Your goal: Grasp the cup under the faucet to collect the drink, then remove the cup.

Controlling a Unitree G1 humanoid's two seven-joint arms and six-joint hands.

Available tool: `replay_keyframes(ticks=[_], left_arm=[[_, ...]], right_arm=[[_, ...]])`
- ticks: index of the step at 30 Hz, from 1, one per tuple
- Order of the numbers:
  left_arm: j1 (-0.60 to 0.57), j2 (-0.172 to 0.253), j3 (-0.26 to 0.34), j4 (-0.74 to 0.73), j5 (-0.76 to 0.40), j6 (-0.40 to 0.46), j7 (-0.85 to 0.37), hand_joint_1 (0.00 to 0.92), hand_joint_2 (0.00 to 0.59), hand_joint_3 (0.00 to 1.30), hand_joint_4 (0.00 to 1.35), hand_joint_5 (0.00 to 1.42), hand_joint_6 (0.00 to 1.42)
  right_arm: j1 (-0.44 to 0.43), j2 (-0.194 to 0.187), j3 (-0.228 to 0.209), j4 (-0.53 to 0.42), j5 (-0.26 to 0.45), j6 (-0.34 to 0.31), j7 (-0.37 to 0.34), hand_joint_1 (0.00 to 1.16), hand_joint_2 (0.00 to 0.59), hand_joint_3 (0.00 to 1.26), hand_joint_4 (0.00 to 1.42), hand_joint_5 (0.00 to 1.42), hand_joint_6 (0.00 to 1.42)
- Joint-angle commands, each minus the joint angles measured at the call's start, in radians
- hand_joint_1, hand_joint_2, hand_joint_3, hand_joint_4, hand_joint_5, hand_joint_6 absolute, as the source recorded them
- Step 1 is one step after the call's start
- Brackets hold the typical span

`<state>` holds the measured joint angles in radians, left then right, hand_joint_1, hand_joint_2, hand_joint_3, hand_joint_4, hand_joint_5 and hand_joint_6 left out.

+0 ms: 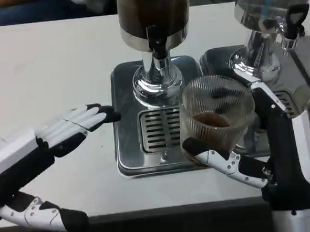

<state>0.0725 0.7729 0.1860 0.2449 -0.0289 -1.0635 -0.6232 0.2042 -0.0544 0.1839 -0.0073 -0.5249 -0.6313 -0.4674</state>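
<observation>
Now carry cup (217,117), gripped by right hand (252,157), level and slowly, seemingly part-filled; leave left hand (66,129) spread, empty.

The cup (218,117) is clear glass with fine vertical ribbing, and a brown drink (214,121) shows inside it. The dispenser (153,16) above holds dark brown liquid over a shiny chrome base, and its faucet (158,42) is black. The drip tray (125,123) is silver, its grille striped with dark slots. The worktop (46,65) is white. Each robot hand, left (74,126) and right (237,163), is white and black.
</observation>
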Motion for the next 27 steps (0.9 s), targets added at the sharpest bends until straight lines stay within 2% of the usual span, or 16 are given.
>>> replay_keyframes(ticks=[1, 27], left_arm=[[0.022, 0.031, 0.009, -0.027, 0.004, -0.015, 0.013, 0.0, 0.027, 0.06, 0.0, 0.0, 0.03], [0.036, 0.03, 0.009, -0.055, 0.015, -0.027, 0.02, 0.0, 0.038, 0.06, 0.0, 0.0, 0.03]], right_arm=[[0.008, 0.003, -0.013, -0.052, 0.022, -0.019, 0.015, 0.92, 0.142, 0.68, 0.87, 1.16, 1.42], [0.031, 0.015, -0.026, -0.073, 0.035, -0.026, 0.057, 0.92, 0.148, 0.69, 0.89, 1.16, 1.42]])
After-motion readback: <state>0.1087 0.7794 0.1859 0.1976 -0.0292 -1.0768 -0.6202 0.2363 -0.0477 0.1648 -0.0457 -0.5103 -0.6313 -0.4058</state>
